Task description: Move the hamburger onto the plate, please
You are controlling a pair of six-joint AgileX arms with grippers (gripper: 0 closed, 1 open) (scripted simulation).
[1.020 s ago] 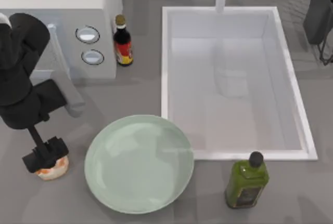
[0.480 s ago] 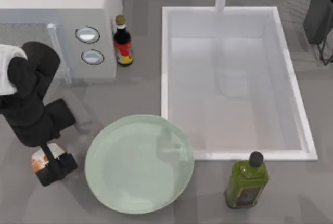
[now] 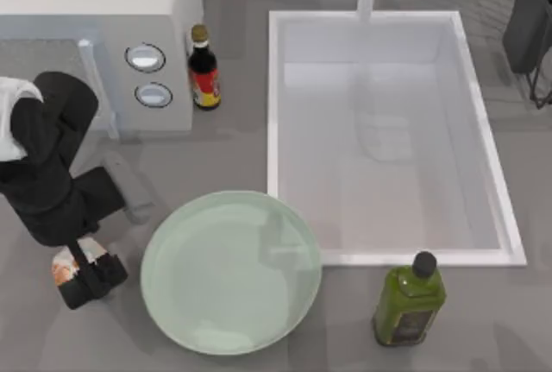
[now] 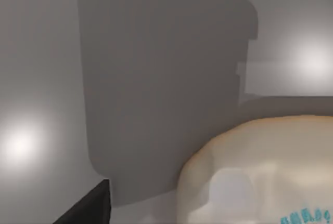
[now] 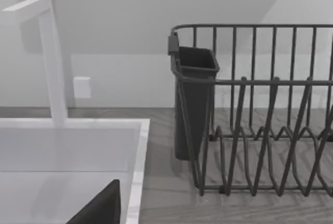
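left of the plate [image 3: 231,271], left pincer [image 3: 89,275] at the hamburger [image 3: 65,265]

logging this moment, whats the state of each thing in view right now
hamburger: on the counter by the left gripper, off the plate's left side
plate: bare, flat on the counter
sink: dry, nothing inside
dark sauce bottle: upright, capped
green oil bottle: upright, capped
dish rack: nothing in it
right arm: parked in front of the dish rack
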